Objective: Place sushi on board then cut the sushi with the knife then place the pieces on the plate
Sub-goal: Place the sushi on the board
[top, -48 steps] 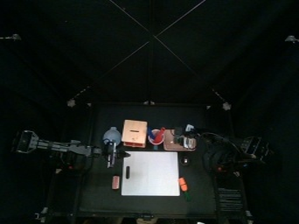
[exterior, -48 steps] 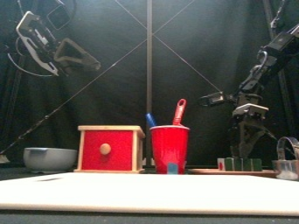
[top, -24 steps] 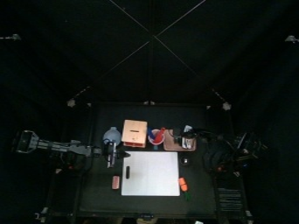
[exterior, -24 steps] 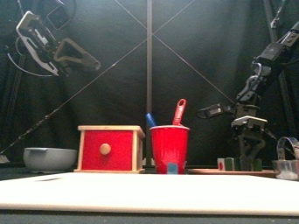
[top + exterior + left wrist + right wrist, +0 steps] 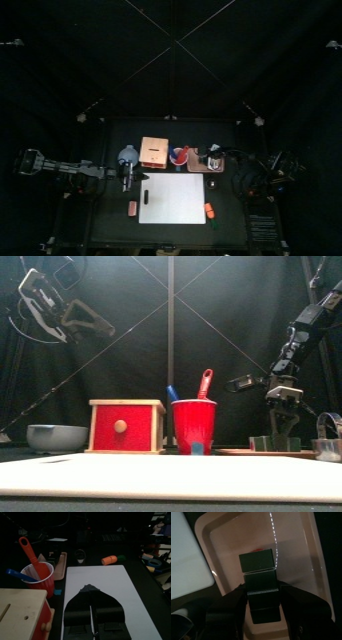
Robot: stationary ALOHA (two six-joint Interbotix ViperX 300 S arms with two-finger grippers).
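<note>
Over the pink tray (image 5: pixel 298 557) at the table's back right, the right gripper (image 5: pixel 263 588) is pointing down at a slant, its jaws standing open just wider than the sushi roll (image 5: pixel 258 569) and straddling its nearer blocks, gripping nothing yet. The roll is lying flat in the tray, not on the white cutting board (image 5: pixel 177 197). Since the blocks come apart, a pinch on one end alone is risking a split on lifting, leaving pieces behind. The left gripper (image 5: pixel 89 588) is hovering left of the board, jaws together and empty
</note>
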